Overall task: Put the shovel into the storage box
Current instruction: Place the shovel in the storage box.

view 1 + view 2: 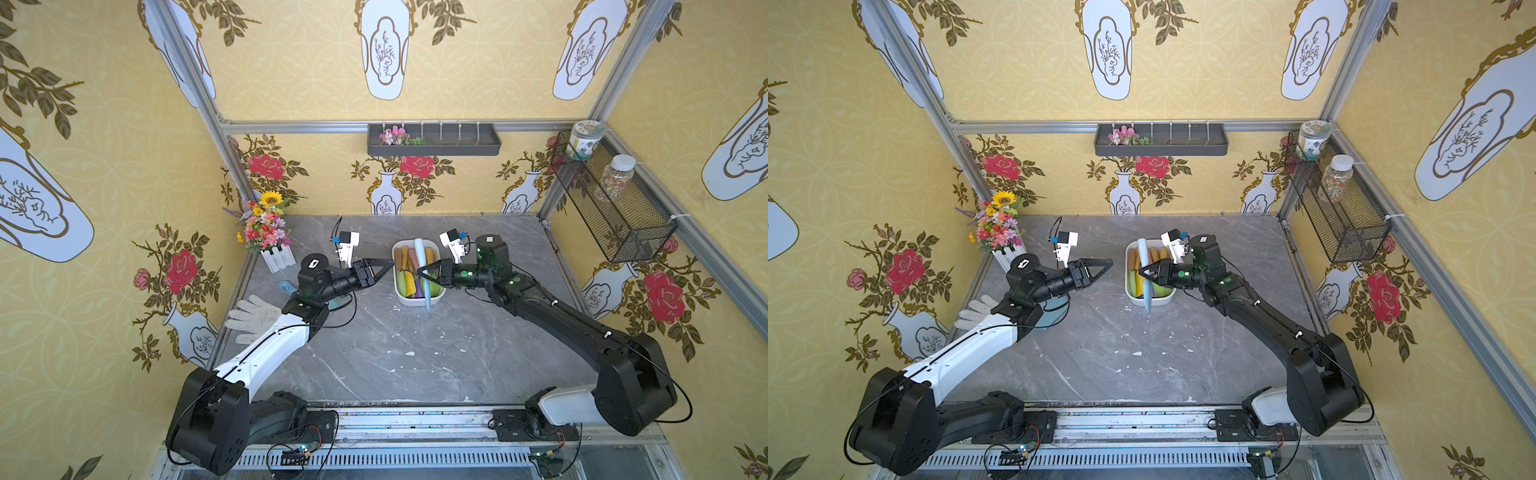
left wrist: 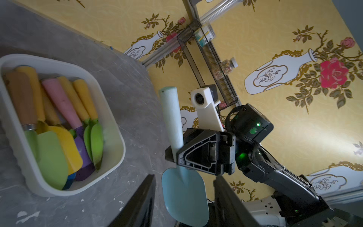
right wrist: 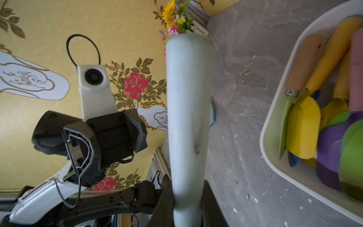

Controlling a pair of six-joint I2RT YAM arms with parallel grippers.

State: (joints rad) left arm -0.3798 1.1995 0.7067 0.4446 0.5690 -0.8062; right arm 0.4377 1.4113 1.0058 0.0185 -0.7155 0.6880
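White storage box (image 1: 415, 302) filled with coloured trowels (image 2: 66, 145). Pale blue shovel (image 1: 420, 252) pinched at neck by right gripper (image 1: 420, 273), raised over box. Left gripper (image 1: 389, 263) jaws spread, empty.

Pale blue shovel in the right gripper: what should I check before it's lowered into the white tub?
1. Grip: right gripper shut on the neck of the pale blue hand shovel: ok.
2. Clearance: left gripper open, apart from the shovel: ok.
3. Alignment: shovel lengthwise along the white rectangular plastic storage box: ok.
4. Blade tip inside the near wall: cannot tell; both top views show it past the wall, but the shovel is raised.
5. Free room among the coloured shovels already in the box: cannot tell.
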